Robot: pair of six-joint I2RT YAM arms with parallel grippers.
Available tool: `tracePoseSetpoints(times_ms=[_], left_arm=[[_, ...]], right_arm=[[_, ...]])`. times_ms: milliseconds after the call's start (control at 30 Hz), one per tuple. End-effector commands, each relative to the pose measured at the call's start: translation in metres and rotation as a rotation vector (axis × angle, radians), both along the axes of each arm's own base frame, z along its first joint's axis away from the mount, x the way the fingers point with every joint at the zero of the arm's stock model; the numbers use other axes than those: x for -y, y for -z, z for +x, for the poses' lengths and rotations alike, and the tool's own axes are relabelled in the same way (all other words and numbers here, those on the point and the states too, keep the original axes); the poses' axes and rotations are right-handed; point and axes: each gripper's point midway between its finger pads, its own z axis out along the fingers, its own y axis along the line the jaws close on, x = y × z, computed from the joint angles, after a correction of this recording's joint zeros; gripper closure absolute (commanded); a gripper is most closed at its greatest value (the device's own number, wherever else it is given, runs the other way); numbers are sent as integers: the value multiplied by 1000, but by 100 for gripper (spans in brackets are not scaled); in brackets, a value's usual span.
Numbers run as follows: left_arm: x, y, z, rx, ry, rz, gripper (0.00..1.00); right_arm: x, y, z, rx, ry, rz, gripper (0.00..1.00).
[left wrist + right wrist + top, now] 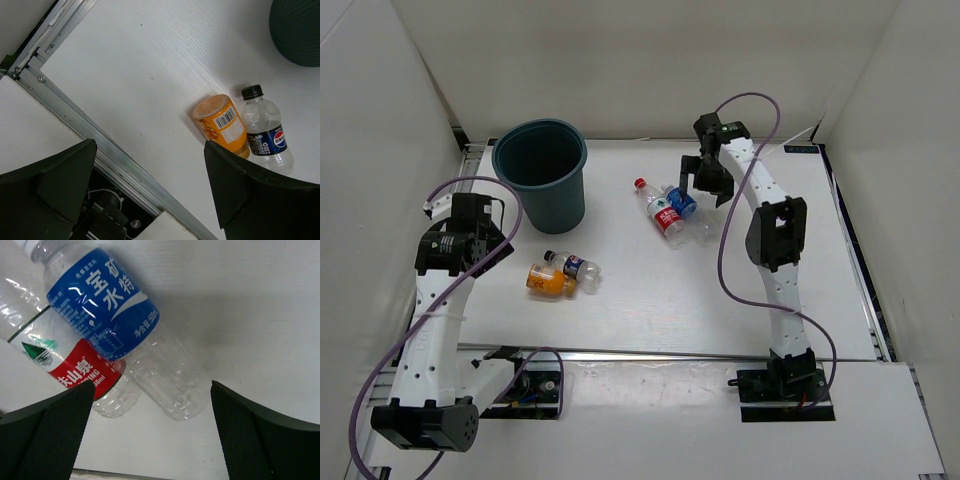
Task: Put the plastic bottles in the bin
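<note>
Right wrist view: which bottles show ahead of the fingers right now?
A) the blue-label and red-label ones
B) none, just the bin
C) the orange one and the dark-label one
A: the blue-label bottle and the red-label bottle lie against each other just ahead of the open right gripper.

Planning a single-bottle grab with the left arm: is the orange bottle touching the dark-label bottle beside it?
Touching. The left wrist view shows the orange bottle lying against the dark-label bottle, their bodies meeting with no table showing between them.
</note>
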Motion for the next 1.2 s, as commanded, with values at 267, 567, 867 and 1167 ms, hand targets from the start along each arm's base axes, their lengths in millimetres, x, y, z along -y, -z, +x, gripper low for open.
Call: tracePoseSetpoints(times_ms=[267, 567, 867, 1167], left_arm=[[0, 12, 9, -52, -9, 9, 0], [1, 10, 8, -64, -5, 1, 0], [3, 10, 3, -71, -7, -10, 0], [6, 14, 2, -79, 1, -26, 0]], right_arm=[[-20, 26, 13, -35, -13, 83, 0], [-19, 50, 14, -88, -4, 115, 6], [-14, 40, 14, -79, 23, 123, 49], [-46, -89, 11, 132, 24, 421, 62]])
